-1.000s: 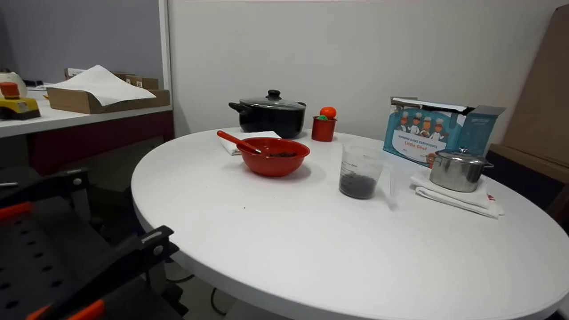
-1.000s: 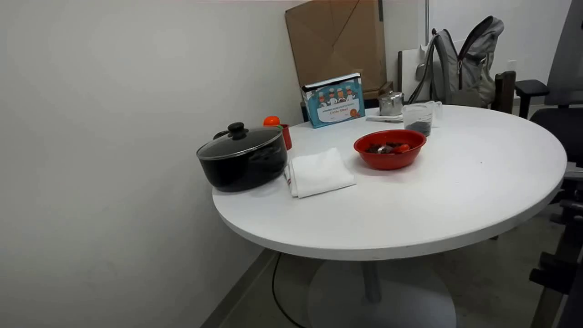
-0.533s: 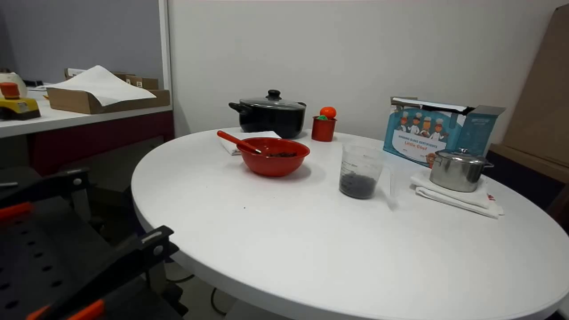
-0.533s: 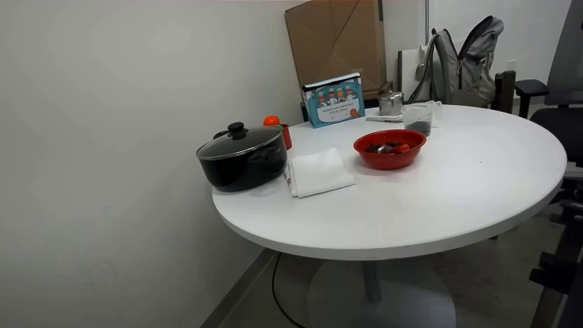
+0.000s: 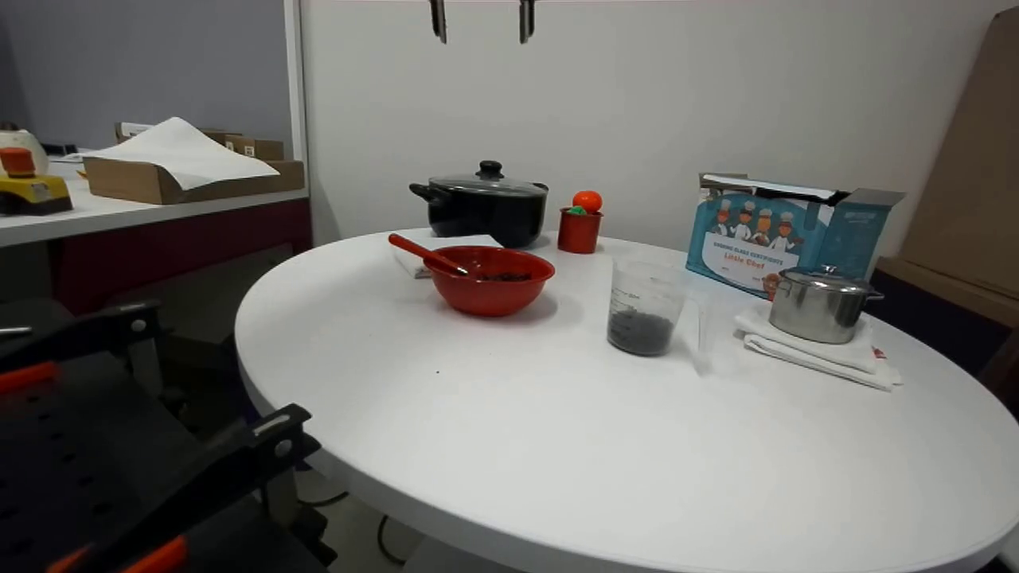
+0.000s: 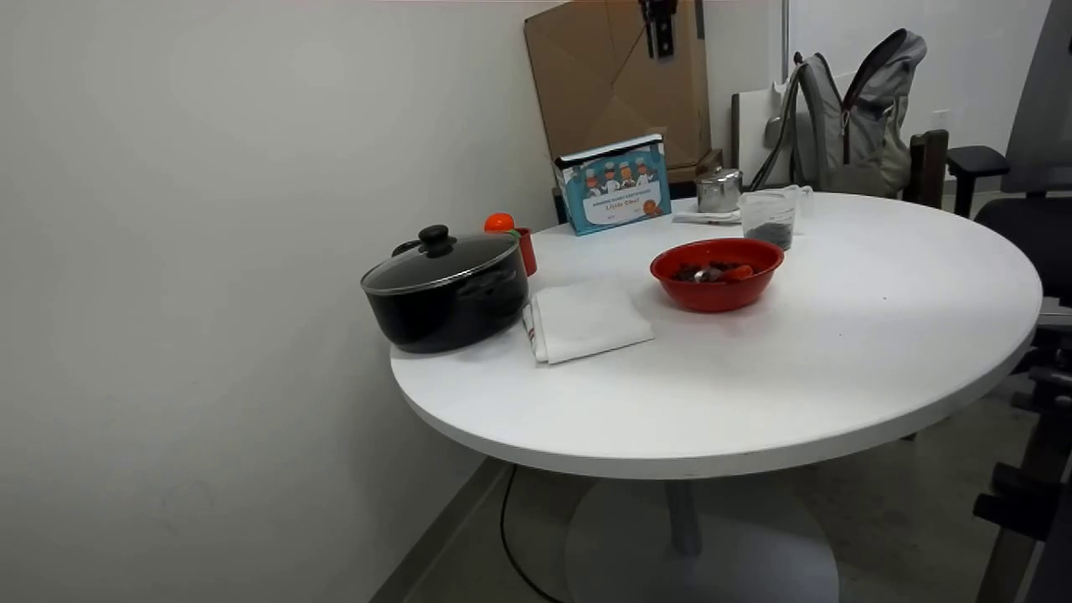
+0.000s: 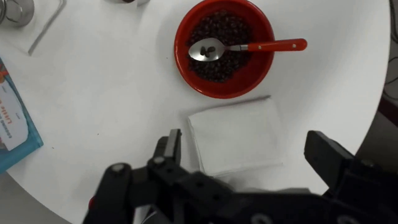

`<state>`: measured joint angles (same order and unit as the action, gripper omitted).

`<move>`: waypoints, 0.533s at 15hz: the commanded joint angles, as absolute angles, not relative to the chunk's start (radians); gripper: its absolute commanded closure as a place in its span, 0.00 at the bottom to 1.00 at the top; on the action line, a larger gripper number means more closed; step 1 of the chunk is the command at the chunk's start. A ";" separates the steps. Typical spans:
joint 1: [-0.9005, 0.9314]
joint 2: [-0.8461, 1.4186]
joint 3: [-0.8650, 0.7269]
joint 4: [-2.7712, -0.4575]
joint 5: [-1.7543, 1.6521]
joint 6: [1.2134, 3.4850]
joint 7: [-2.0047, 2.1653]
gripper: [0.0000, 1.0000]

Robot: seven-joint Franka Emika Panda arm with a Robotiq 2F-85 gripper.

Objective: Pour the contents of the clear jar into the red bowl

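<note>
Neighbouring a wall (image 5: 637, 95), the white table (image 5: 557, 454) bears the red bowl (image 5: 489, 297).

One jar (image 5: 646, 306); one bowl (image 5: 487, 298)

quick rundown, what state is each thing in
Gripper: open, holding nothing
Clear jar: upright, partly filled
Red bowl: upright, dark bean-like pieces inside
Spoon: in the bowl, handle sticking out
Black pot: lidded
Metal pot: lidded, on a folded cloth
White cloth beside the bowl: folded
Blue box: standing, seemingly open-topped
Red canister: upright, orange ball atop
Backpack: seemingly unzipped
</note>
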<state>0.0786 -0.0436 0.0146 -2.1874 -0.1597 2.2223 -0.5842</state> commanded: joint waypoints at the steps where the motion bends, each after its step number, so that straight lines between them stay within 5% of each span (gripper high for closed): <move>1: 0.039 0.147 0.002 -2.003 -0.154 2.171 -0.829 0.00; 8: -0.057 0.272 -0.010 -1.806 -0.256 2.016 -1.226 0.00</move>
